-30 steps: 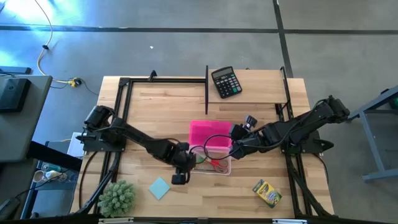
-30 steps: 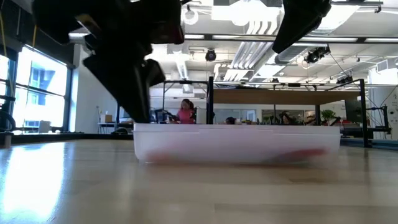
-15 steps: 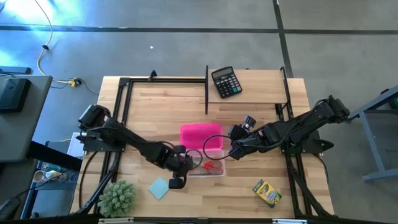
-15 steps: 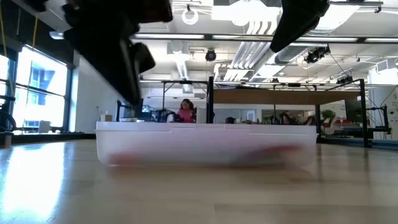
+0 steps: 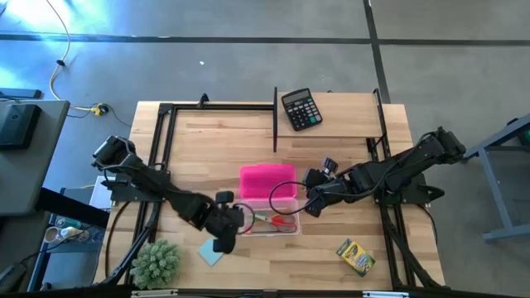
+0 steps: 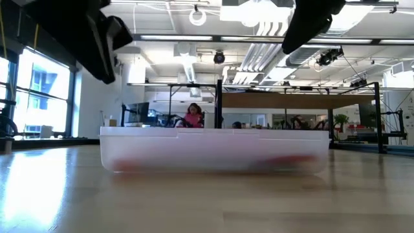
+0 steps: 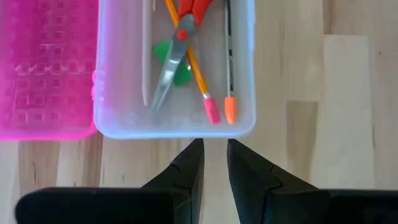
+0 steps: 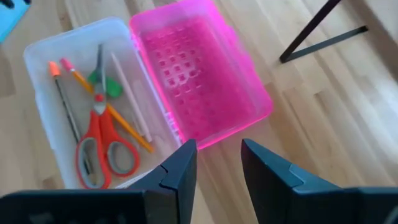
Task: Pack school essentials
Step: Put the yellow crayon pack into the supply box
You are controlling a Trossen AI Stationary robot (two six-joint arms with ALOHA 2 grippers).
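Observation:
A clear plastic box [image 5: 273,223] lies mid-table with its pink lid [image 5: 267,182] swung open on the far side. Inside are red-handled scissors [image 7: 177,43], an orange pencil [image 7: 198,78], a pale stick [image 7: 146,56] and a green eraser [image 7: 163,51]. My left gripper [image 7: 214,146] hovers just off the box's left end wall, raised above it; its fingers are open by a narrow gap, with nothing between them. My right gripper [image 8: 217,162] hangs open above the box's right end. The blue notepad [image 5: 209,252] and the crayon box [image 5: 356,257] rest flat on the table.
A black calculator [image 5: 301,109] lies at the far edge beside an upright black bar [image 5: 275,124]. A fuzzy green plant [image 5: 156,263] stands at the near left corner. Black frame rails [image 5: 166,132] run along both sides of the table.
The box with its lid slid a little toward the table's left edge along with my left gripper, then stayed put. My left gripper then drew back from the box's end, toward the left and near edges, and rose above the rim.

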